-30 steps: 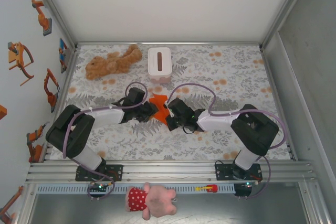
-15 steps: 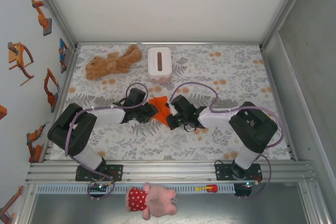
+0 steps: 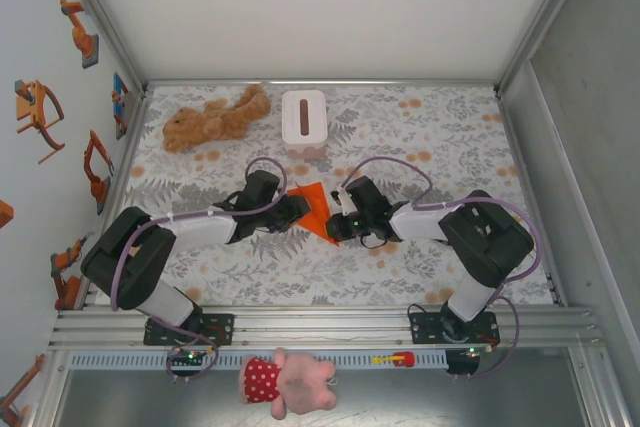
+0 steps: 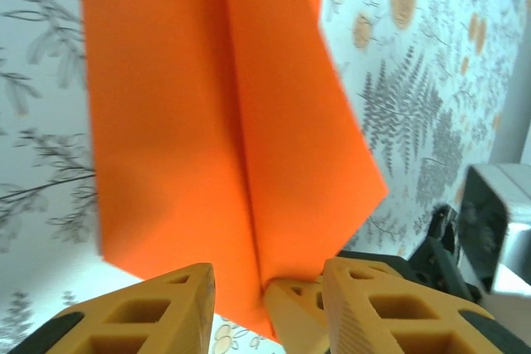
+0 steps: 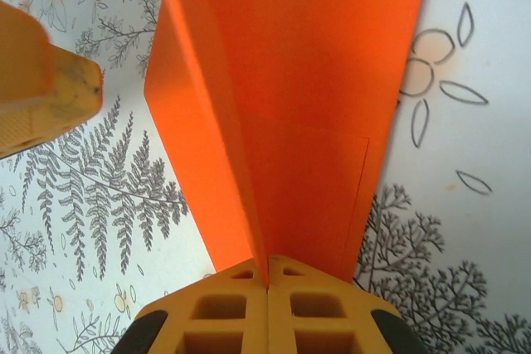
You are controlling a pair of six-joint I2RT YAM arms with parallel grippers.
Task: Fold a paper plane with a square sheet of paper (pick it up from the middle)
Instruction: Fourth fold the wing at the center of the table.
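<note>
The orange paper plane (image 3: pixel 312 205) is a folded triangle with a centre ridge, held low over the flowered table (image 3: pixel 450 147) between both arms. My right gripper (image 3: pixel 333 230) is shut on its ridge at the near end; in the right wrist view the jaws (image 5: pixel 267 267) meet on the crease of the paper plane (image 5: pixel 307 80), its wings spreading to either side. My left gripper (image 3: pixel 296 209) is at the plane's left side. In the left wrist view its fingers (image 4: pixel 267 273) stand apart at the near edge of the paper plane (image 4: pixel 207 105), not pinching it.
A white tissue box (image 3: pixel 304 119) stands behind the paper. A brown teddy bear (image 3: pixel 215 117) lies at the back left. A pink plush toy (image 3: pixel 290 382) lies on the front rail. Walls close in the table's left, back and right.
Both grippers have shifted slightly right. The paper has turned and now shows as a broader triangle. The left jaws have opened wider; the right ones stay shut on the ridge.
</note>
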